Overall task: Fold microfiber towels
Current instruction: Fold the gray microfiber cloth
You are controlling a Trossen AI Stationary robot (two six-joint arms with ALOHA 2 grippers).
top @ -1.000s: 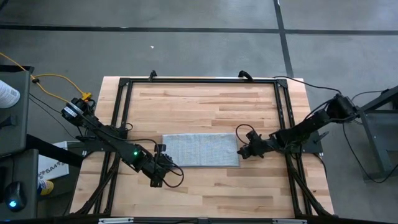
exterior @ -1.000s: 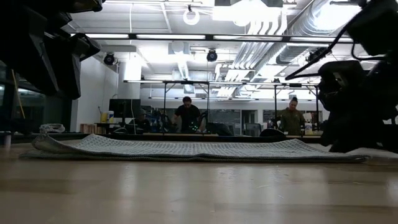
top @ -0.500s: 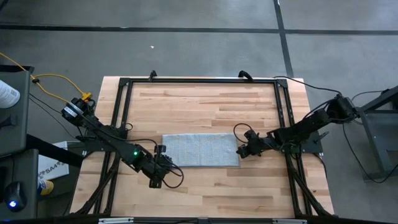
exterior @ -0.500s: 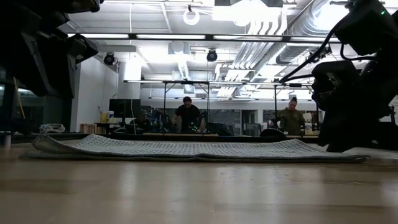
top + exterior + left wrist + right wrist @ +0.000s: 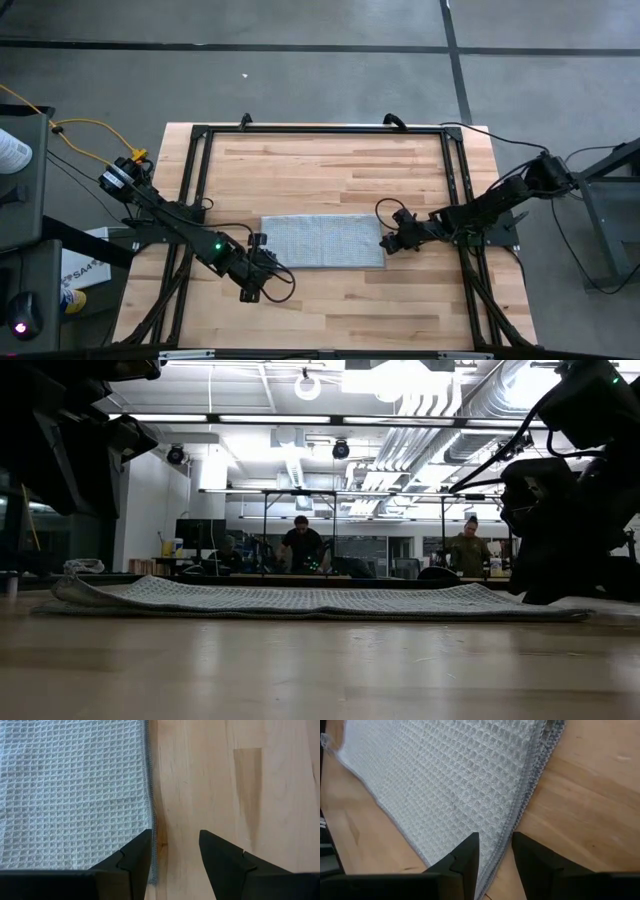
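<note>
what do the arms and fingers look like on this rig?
Both arms are dark, slim and jointed, with black cables looping off them. The left arm shows a small green light near its wrist, and a yellow cable runs by its base. The right arm has a small green light too. The fingers are flat, matte black wedges tapering to blunt tips, the same on the right gripper.

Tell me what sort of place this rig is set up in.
Probably a robotics lab or workshop in an open industrial hall. Exposed ceiling ducts run overhead, two people work at benches behind the wooden table, and the floor is bare concrete.
</note>
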